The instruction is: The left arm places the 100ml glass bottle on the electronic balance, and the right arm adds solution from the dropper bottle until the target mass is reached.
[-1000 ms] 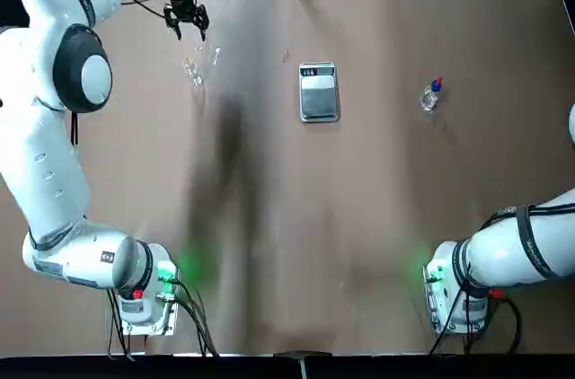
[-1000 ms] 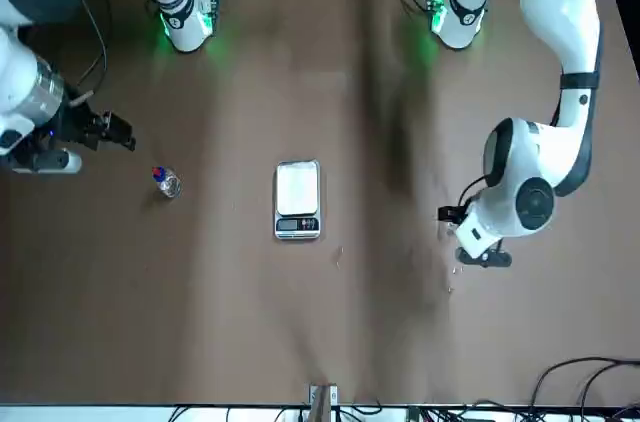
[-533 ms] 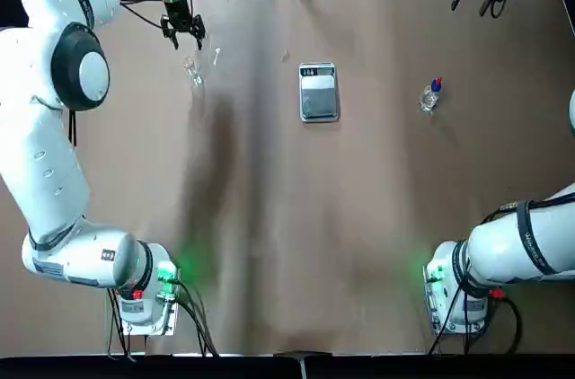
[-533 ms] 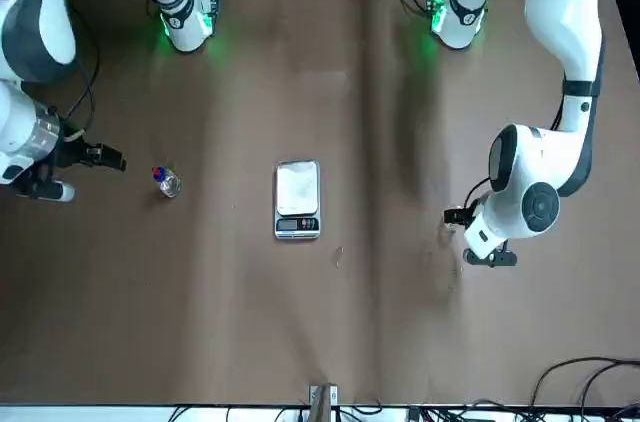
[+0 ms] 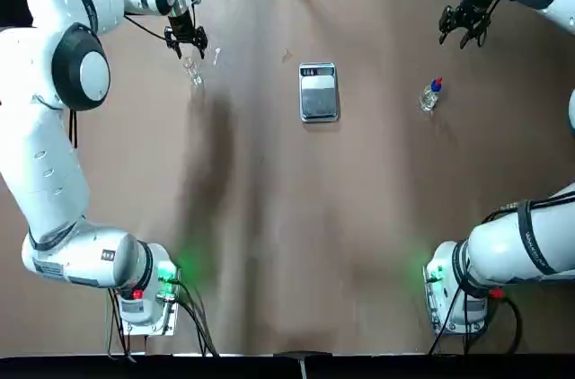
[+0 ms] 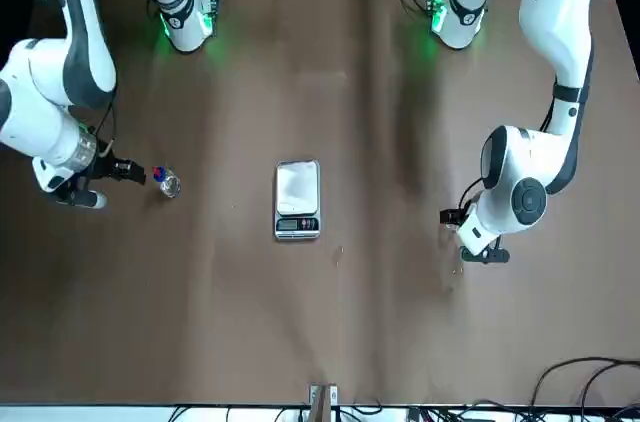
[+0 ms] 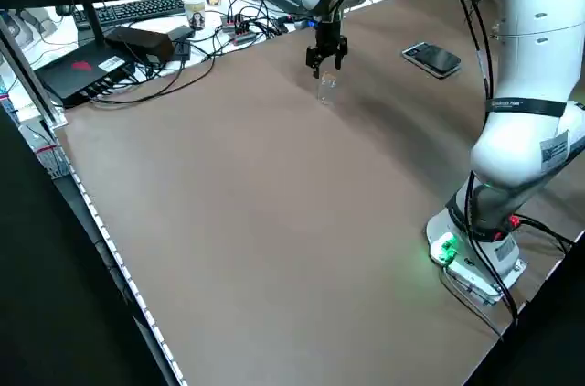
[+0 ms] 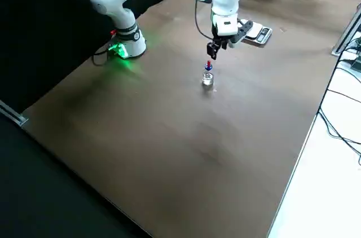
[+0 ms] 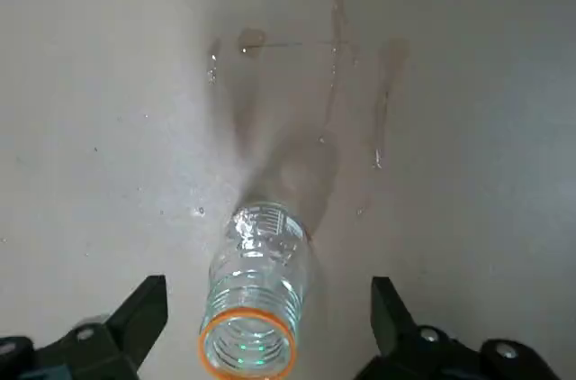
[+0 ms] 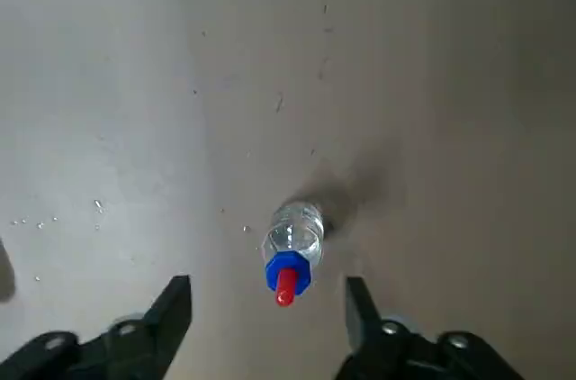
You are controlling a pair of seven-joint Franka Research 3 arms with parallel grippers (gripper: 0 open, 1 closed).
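Observation:
The clear 100ml glass bottle (image 5: 191, 71) stands upright at the far left of the brown table. My left gripper (image 5: 186, 40) hangs open just above and beyond it. In the left wrist view the bottle (image 9: 256, 308) sits between the spread fingers (image 9: 135, 321), untouched. The silver electronic balance (image 5: 318, 92) lies bare at the table's far middle. The blue-capped dropper bottle (image 5: 430, 96) stands at the far right. My right gripper (image 5: 464, 27) hovers open above and beyond it, and the dropper bottle (image 10: 292, 249) shows between its fingers (image 10: 175, 303) with a gap on both sides.
Small wet spots (image 9: 252, 40) mark the table beyond the glass bottle. Cables, a keyboard (image 7: 146, 8) and boxes line the far edge. Both arm bases (image 5: 144, 294) with green lights stand at the near edge.
My left gripper has shifted closer to the glass bottle. My right gripper has come in from the far right corner toward the dropper bottle. Neither bottle has moved.

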